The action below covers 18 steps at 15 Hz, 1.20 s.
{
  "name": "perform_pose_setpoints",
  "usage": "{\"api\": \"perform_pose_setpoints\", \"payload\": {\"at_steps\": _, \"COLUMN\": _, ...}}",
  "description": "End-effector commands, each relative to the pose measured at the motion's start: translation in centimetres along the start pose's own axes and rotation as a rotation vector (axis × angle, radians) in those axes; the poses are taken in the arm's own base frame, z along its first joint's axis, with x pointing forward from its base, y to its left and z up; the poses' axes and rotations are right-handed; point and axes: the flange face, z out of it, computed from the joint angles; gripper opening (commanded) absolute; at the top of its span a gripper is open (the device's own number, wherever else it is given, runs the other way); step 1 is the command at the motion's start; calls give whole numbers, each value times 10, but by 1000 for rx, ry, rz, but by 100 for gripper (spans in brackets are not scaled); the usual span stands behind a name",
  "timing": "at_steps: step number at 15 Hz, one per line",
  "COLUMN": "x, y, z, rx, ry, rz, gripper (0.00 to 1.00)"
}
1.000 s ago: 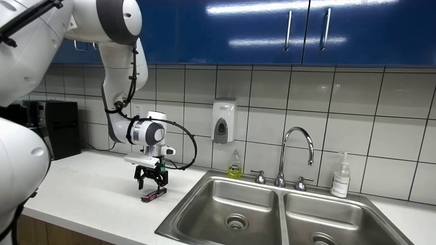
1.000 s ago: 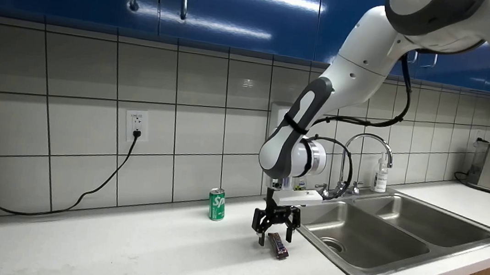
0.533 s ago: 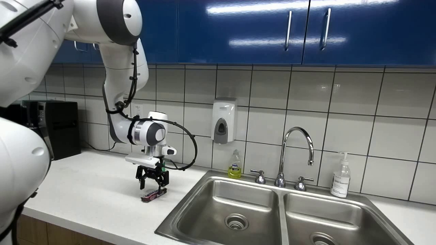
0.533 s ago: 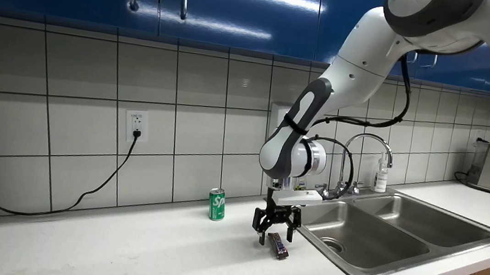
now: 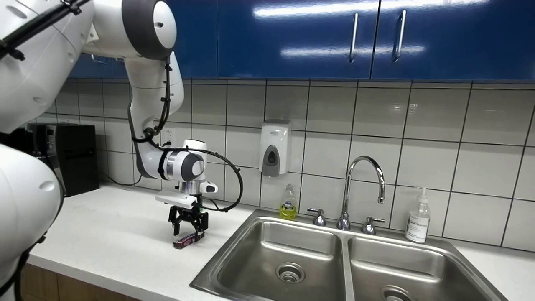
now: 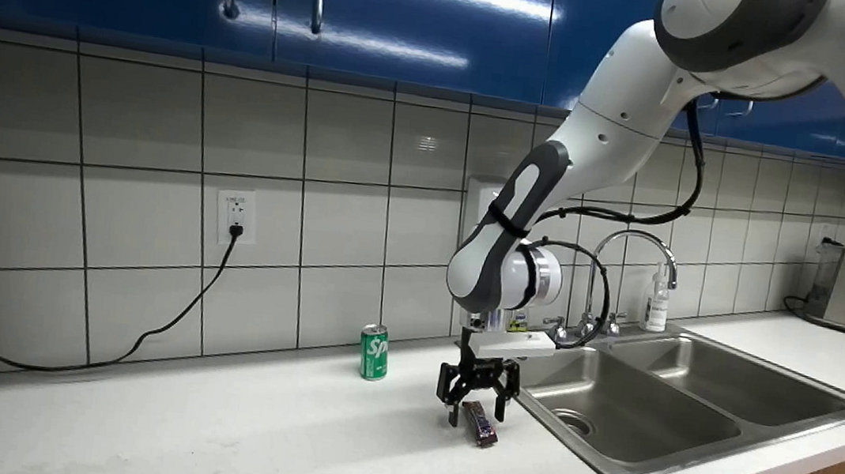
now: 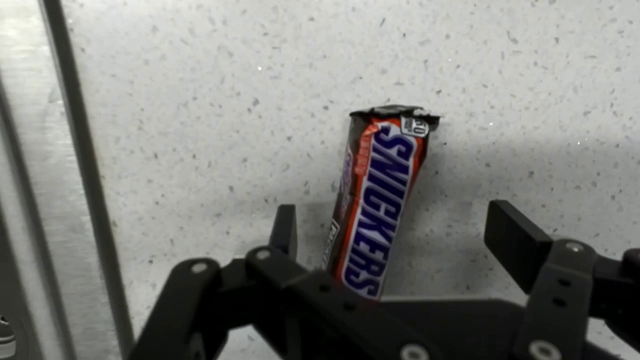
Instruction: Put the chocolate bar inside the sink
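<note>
We see the Snickers bar (image 7: 380,200) lying on the speckled countertop (image 7: 190,130), near the steel double-basin sink (image 5: 347,263). Our Robotiq gripper (image 7: 392,225) stands wide over the bar, its fingers (image 7: 515,245) on either side, gaps showing in the wrist view. In an exterior view, a green soda can (image 6: 374,355) stands near the tiled wall (image 6: 345,220).

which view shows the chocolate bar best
The wrist view: the chocolate bar appears large there, its SNICKERS lettering readable, though the pincer hides its lower end in the picture. Both exterior views show it small, lying on the counter, its lettering too tiny to read.
</note>
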Motion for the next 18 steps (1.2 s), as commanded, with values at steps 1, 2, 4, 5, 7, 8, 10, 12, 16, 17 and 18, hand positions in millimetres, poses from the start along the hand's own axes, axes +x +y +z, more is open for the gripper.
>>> {"api": "perform_pose_setpoints", "payload": {"at_steps": 1, "x": 5, "y": -2, "z": -1, "rx": 1, "ry": -10, "rz": 21, "gripper": 65}}
{"api": "perform_pose_setpoints", "payload": {"at_steps": 2, "x": 5, "y": -2, "z": -1, "rx": 2, "ry": -11, "rz": 20, "gripper": 56}}
{"api": "perform_pose_setpoints", "payload": {"at_steps": 4, "x": 5, "y": -2, "z": -1, "rx": 3, "ry": -11, "rz": 19, "gripper": 40}}
{"api": "perform_pose_setpoints", "payload": {"at_steps": 5, "x": 5, "y": -2, "z": 0, "rx": 4, "ry": -11, "rz": 19, "gripper": 33}}
{"api": "perform_pose_setpoints", "payload": {"at_steps": 7, "x": 5, "y": -2, "z": 1, "rx": 6, "ry": -14, "rz": 19, "gripper": 18}}
{"api": "perform_pose_setpoints", "payload": {"at_steps": 8, "x": 5, "y": -2, "z": 1, "rx": 5, "ry": -16, "rz": 20, "gripper": 9}}
{"api": "perform_pose_setpoints", "payload": {"at_steps": 10, "x": 6, "y": -2, "z": 1, "rx": 6, "ry": -16, "rz": 19, "gripper": 6}}
{"api": "perform_pose_setpoints", "payload": {"at_steps": 12, "x": 6, "y": -3, "z": 1, "rx": 7, "ry": -17, "rz": 18, "gripper": 6}}
{"api": "perform_pose_setpoints", "payload": {"at_steps": 16, "x": 6, "y": -7, "z": -6, "rx": 2, "ry": -14, "rz": 9, "gripper": 6}}
{"api": "perform_pose_setpoints", "payload": {"at_steps": 17, "x": 5, "y": -9, "z": -11, "rx": -2, "ry": -9, "rz": 6, "gripper": 6}}
{"api": "perform_pose_setpoints", "payload": {"at_steps": 18, "x": 5, "y": -11, "z": -15, "rx": -5, "ry": -6, "rz": 2, "gripper": 6}}
